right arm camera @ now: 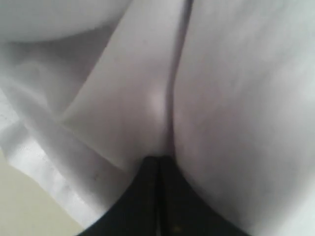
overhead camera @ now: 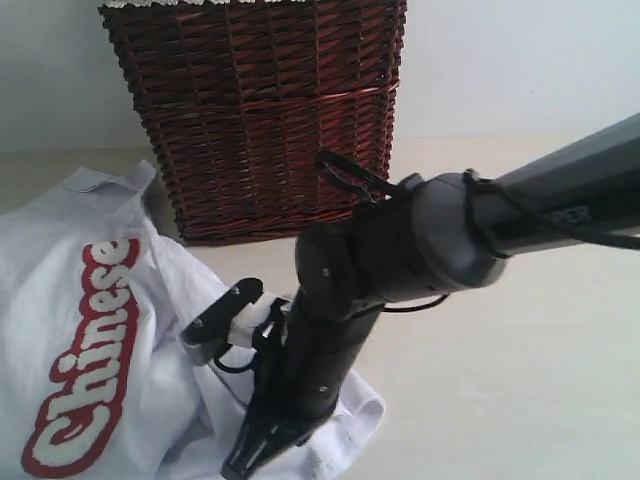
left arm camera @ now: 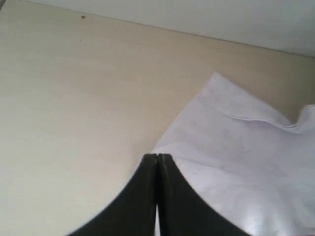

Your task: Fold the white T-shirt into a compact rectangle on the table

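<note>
The white T-shirt (overhead camera: 170,300) with red-outlined "Chinese" lettering lies rumpled on the table (overhead camera: 520,350) at the left of the exterior view. My right gripper (overhead camera: 240,462) reaches across from the right and points down into the shirt's near edge. In the right wrist view its jaws (right arm camera: 158,158) are shut, and the shirt (right arm camera: 236,98) puckers into a crease that runs straight to the tips. My left gripper (left arm camera: 156,156) is shut, with its tips well above the table and the shirt (left arm camera: 236,162). No cloth shows between them. The left gripper is outside the exterior view.
A dark red-brown wicker basket (overhead camera: 260,120) stands at the back, just behind the shirt and the right arm. Bare table (left arm camera: 74,98) stretches beside the shirt's edge in the left wrist view. A strip of table (right arm camera: 19,211) shows by the hem in the right wrist view.
</note>
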### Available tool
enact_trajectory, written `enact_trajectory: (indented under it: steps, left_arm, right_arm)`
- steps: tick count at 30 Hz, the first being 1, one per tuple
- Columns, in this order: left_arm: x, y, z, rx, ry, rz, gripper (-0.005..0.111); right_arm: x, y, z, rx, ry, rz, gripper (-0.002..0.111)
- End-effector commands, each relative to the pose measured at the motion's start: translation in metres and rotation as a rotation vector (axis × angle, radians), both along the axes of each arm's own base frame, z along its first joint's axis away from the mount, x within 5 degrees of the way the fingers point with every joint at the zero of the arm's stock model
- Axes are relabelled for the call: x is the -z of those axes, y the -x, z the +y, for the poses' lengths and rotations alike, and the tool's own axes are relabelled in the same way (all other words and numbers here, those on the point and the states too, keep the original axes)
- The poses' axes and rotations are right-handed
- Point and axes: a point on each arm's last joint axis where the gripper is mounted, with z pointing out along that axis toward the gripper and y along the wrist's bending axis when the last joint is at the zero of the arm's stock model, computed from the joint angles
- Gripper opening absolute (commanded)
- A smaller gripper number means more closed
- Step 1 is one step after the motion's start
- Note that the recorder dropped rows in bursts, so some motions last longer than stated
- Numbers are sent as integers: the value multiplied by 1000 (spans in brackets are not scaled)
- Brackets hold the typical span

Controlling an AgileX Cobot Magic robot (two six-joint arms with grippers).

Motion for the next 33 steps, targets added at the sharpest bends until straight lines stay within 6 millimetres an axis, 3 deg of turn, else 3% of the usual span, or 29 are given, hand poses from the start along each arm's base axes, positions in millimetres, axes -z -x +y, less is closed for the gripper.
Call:
enact_trajectory:
  steps: [1,4,8,13,16,19,21,27,30,33]
  left_arm:
    - [-2,9,-2,1,-1,1,0]
    - [-6,16,-4,-1,-4,-6,0]
    - [-8,22,-15,64,-30,2,0]
    - [8,23,-76,587,-87,-30,0]
    - [13,15,-101,646,-62,-87,0]
    - [16,0,-100,599,-80,-108,0]
    - [21,-14,-86,532,-46,-97,0]
    - [38,-64,-52,448,235,18,0]
    - [64,-83,-58,540,282,100,0]
    - [83,-91,-77,667,302,151,0]
  right_arm:
    - [10,37,-48,-28,135,84,0]
    - [-2,47,-63,-16,105,27,0]
    - [-21,40,-66,22,17,-74,0]
    - [-45,28,-56,52,-76,-149,0]
    - [-53,27,-53,67,-105,-156,0]
    - [-57,27,-53,72,-119,-164,0]
    - [-59,27,-53,72,-122,-167,0]
    - [-59,26,-53,75,-127,-173,0]
    - [-59,26,-52,78,-133,-181,0]
    - [-60,25,-52,77,-134,-180,0]
